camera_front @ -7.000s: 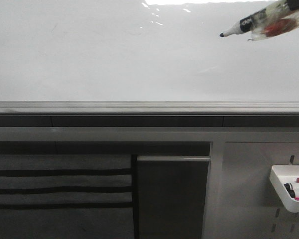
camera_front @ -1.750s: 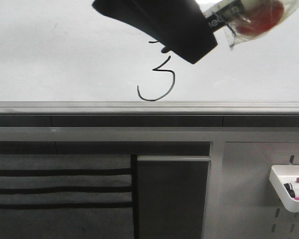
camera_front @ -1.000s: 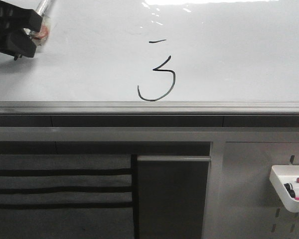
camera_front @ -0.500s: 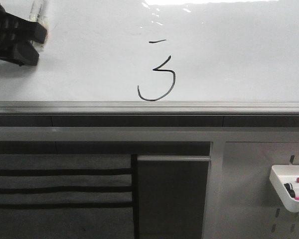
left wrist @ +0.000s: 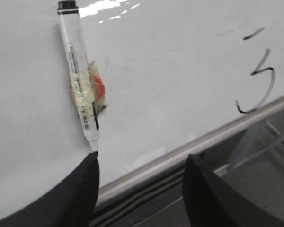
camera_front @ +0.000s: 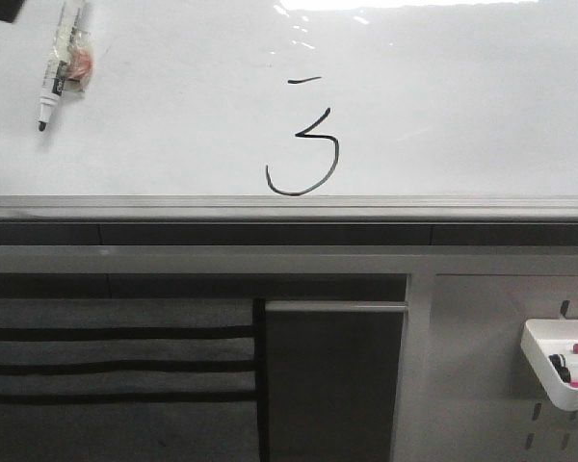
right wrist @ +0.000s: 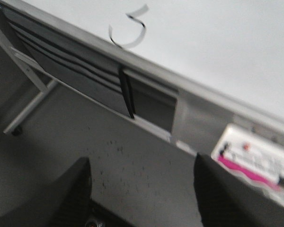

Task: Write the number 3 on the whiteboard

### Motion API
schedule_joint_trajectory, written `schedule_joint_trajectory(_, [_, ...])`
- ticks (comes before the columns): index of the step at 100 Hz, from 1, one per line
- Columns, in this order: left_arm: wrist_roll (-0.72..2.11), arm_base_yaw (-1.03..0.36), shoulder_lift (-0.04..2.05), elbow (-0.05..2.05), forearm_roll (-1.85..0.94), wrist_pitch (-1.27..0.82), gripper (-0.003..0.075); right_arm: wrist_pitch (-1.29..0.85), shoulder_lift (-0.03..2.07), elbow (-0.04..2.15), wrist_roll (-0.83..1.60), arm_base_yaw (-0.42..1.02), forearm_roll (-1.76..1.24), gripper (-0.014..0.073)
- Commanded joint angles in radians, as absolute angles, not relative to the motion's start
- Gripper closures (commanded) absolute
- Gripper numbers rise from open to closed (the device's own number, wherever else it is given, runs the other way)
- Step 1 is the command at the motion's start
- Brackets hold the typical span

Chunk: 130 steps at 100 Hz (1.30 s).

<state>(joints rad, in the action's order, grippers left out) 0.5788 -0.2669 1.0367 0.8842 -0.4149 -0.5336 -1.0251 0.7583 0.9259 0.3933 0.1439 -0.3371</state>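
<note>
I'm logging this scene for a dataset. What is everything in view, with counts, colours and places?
whiteboard: 1, glossy white, fills the upper front view.
number 3: 1, black, low centre of the board.
marker: 1, white with black tip, on the board's upper left, uncapped.
rail: 1, grey, under the board.
tray: 1, white, lower right, holding markers.
left gripper: 1, black, open, near the marker's tip.
right gripper: 1, black, open, below the board.

Front camera faces whiteboard (camera_front: 462, 115) straight on, close. Left wrist camera looks along board at slant, near marker (left wrist: 80, 80). Right wrist camera farther back, tilted. All three share number 3 (camera_front: 306, 154).
</note>
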Motion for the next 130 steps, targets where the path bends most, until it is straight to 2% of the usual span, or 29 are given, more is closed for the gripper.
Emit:
schedule_joint_trajectory(1, [0.569,-0.264,0.905,0.91,-0.409,-0.613,0.0351,-1.128,0.724,0.955,0.181,0.114,-0.182,0.0183])
schedule_joint_trajectory(12, [0.542,-0.264,0.771,0.901,-0.389,-0.68,0.0356,-1.192,0.673,0.948,-0.029,0.106,-0.019,0.025])
schedule_joint_trajectory(22, [0.446,-0.264,0.665,0.857,-0.321,-0.663,0.0397,-1.138,0.596,0.919,-0.085,0.106,0.025,0.0388])
schedule_joint_trajectory(32, [0.36,-0.264,0.584,0.779,-0.285,-0.593,0.0488,-1.052,0.502,0.874,-0.085,0.106,0.023,0.0543])
schedule_joint_trajectory(42, [0.36,-0.264,0.533,0.699,-0.285,-0.497,0.0619,-0.972,0.412,0.824,-0.081,0.106,0.024,0.067])
schedule_joint_trajectory(52, [0.36,-0.264,0.524,0.637,-0.285,-0.391,0.074,-0.867,0.339,0.777,-0.081,0.106,0.029,0.0668])
schedule_joint_trajectory(64, [0.36,-0.264,0.524,0.597,-0.318,-0.312,0.0738,-0.834,0.302,0.743,-0.081,0.106,0.029,0.0668])
schedule_joint_trajectory(122, [0.36,-0.264,0.524,0.55,-0.363,-0.306,0.0738,-0.857,0.3,0.743,-0.081,0.106,0.029,0.0668])
schedule_joint_trajectory(130, [0.36,-0.251,0.472,0.524,-0.317,-0.299,0.0738,-0.857,0.3,0.743,-0.081,0.106,0.029,0.0668])
